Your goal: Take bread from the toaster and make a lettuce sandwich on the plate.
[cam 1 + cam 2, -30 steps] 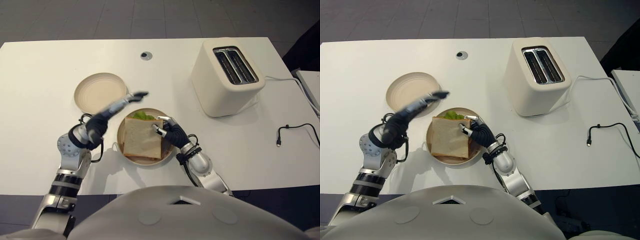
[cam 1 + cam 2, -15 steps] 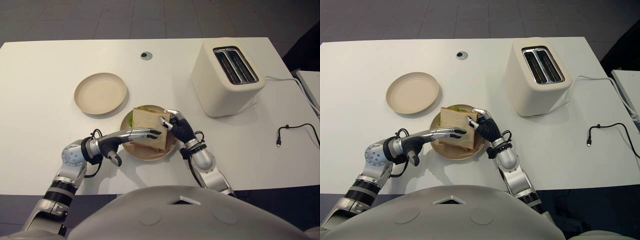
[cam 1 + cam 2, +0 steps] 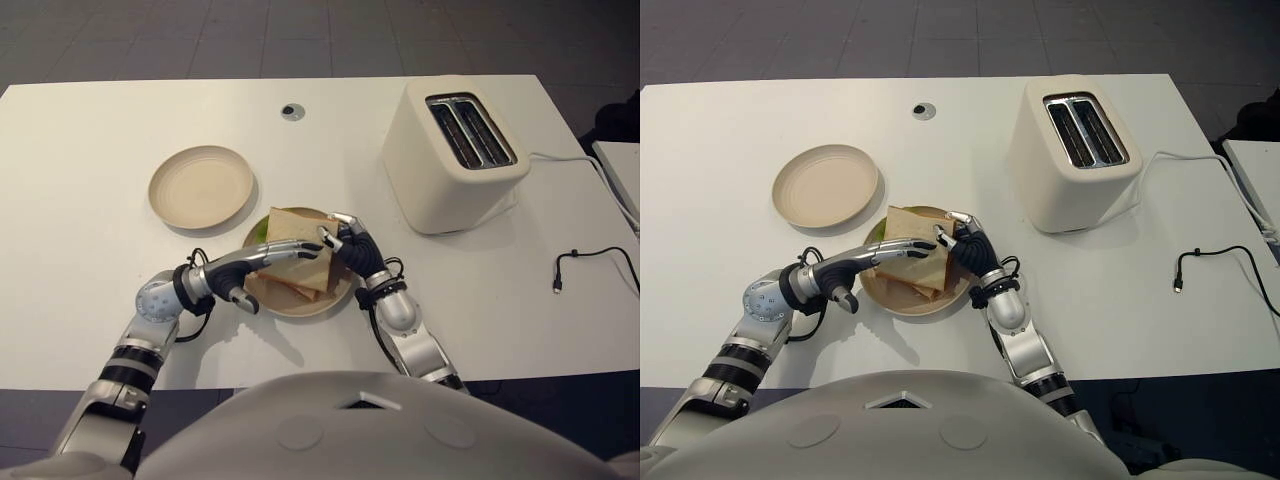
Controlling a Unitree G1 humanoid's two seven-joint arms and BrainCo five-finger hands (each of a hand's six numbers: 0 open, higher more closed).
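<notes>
**Left of the toaster: both hands at the sandwich**

Left of the toaster (image 3: 440,170) and nearer the robot, the plate (image 3: 300,311) holds the sandwich on the white table (image 3: 80,150). The top slice (image 3: 295,224) sits askew and tilted over the lower slice (image 3: 279,292), whose near edge shows beneath it. A sliver of green lettuce (image 3: 257,233) peeps out on the side away from the toaster.

The right hand (image 3: 352,250) is on the toaster side of the plate, fingers curled and pinching the top slice by its edge. The left hand (image 3: 248,271) comes in from the other side, fingers (image 3: 290,250) stretched out straight and laid against the slice, gripping nothing. They lie over it, not under it.

A second plate (image 3: 200,186), bare, lies farther left of the toaster, just beside the sandwich plate. A loose black cable (image 3: 590,256) lies to the toaster's right.
</notes>
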